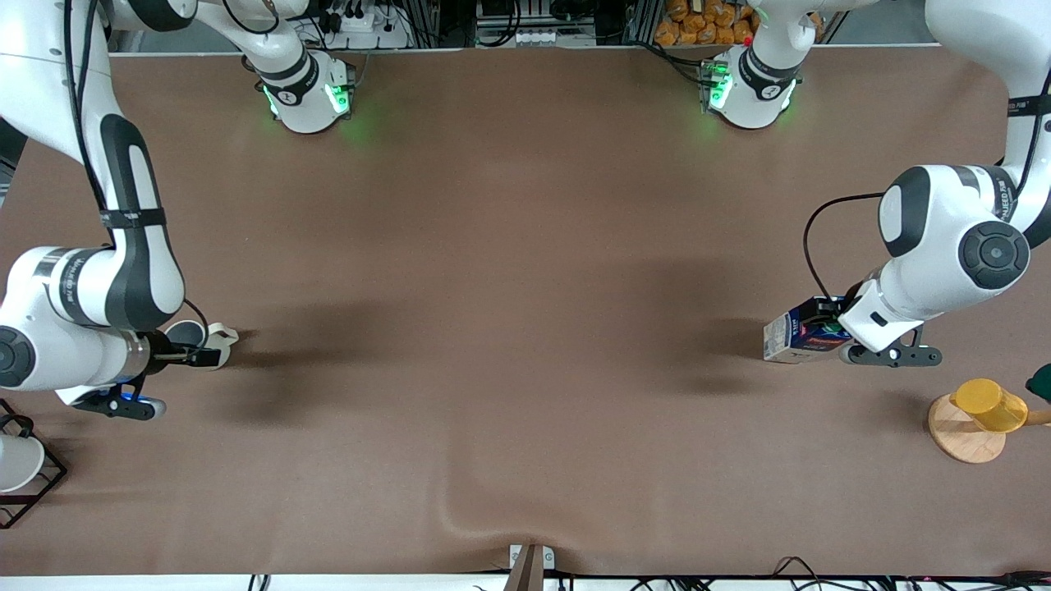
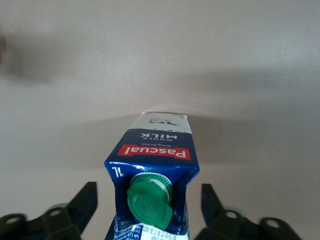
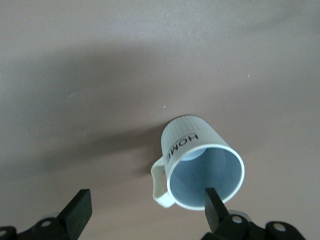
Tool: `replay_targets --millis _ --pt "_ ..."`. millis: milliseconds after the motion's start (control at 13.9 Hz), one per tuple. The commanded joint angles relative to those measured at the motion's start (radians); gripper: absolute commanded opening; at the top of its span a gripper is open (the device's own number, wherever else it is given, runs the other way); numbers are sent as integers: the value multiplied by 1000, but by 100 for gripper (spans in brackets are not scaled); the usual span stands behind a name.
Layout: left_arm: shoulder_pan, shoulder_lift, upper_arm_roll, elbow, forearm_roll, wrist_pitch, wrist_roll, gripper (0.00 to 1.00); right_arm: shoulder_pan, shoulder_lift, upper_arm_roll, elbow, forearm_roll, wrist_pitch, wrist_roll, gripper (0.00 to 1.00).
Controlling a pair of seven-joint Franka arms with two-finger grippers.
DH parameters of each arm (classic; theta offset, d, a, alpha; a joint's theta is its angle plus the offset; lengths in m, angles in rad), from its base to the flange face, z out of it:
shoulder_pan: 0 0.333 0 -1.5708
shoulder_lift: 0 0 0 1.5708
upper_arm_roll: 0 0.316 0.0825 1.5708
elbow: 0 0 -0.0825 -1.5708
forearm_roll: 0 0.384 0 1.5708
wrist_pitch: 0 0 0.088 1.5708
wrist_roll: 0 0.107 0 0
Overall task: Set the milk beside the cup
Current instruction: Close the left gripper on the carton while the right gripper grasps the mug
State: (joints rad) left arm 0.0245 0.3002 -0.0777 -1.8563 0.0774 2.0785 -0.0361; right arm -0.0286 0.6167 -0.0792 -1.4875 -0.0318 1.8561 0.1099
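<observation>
The milk, a dark blue carton with a green cap and a red band, stands on the brown table near the left arm's end. It shows from above in the left wrist view. My left gripper is open, with one finger on each side of the carton's top and a gap on both sides. The cup, a cream mug with a grey inside, stands near the right arm's end. My right gripper is open just above it, one finger over the mug's mouth and the other past the handle.
A yellow cup lies on a round wooden base nearer the front camera than the milk. A white cup in a black wire rack stands at the right arm's end. The tablecloth has a wrinkle near the front edge.
</observation>
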Motion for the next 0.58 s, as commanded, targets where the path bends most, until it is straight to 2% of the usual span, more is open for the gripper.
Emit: replay_targets --millis 0,216,505 --pt "0 14 0 26 21 -3 13 79 -24 24 4 6 7 12 17 100" --pt "-2 16 0 26 21 -3 13 68 -39 28 4 -34 7 50 17 100" --pt "-5 23 1 37 34 -3 12 64 -45 28 4 -92 6 113 17 100"
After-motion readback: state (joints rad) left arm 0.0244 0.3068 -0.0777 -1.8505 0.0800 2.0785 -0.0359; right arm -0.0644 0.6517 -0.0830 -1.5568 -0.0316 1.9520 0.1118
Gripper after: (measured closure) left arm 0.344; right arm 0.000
